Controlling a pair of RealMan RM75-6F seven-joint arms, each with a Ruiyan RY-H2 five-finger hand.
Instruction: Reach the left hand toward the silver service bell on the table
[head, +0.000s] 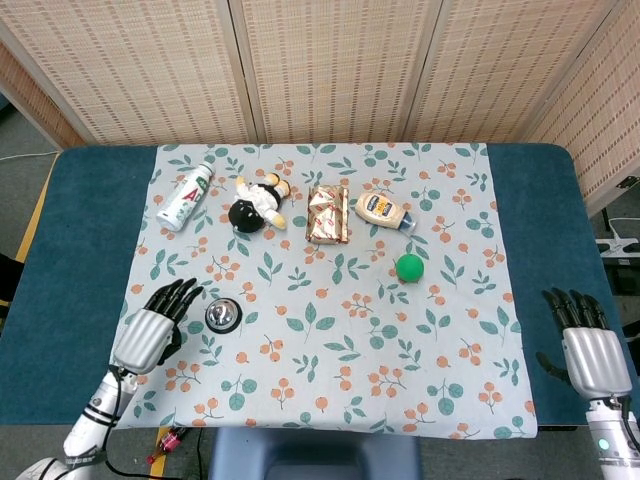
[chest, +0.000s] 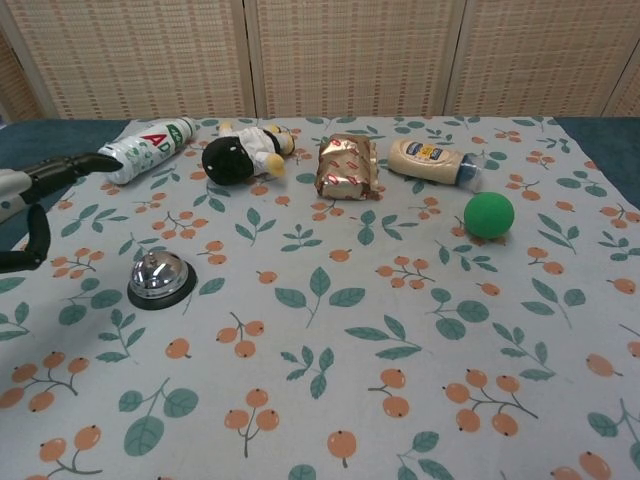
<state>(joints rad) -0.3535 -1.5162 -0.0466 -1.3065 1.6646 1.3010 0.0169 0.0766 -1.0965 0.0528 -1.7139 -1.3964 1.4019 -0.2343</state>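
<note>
The silver service bell (head: 223, 315) (chest: 159, 277), a shiny dome on a black base, stands on the floral cloth at the front left. My left hand (head: 153, 328) (chest: 30, 205) hovers just left of it with black fingers spread and empty, fingertips short of the bell. In the chest view only its fingers show at the left edge. My right hand (head: 584, 340) rests near the table's right edge, fingers apart, holding nothing.
Along the back of the cloth (head: 330, 400) lie a white bottle (head: 186, 196), a black-and-white plush toy (head: 257, 203), a gold-wrapped packet (head: 327, 213) and a mayonnaise bottle (head: 385, 210). A green ball (head: 408, 266) sits right of centre.
</note>
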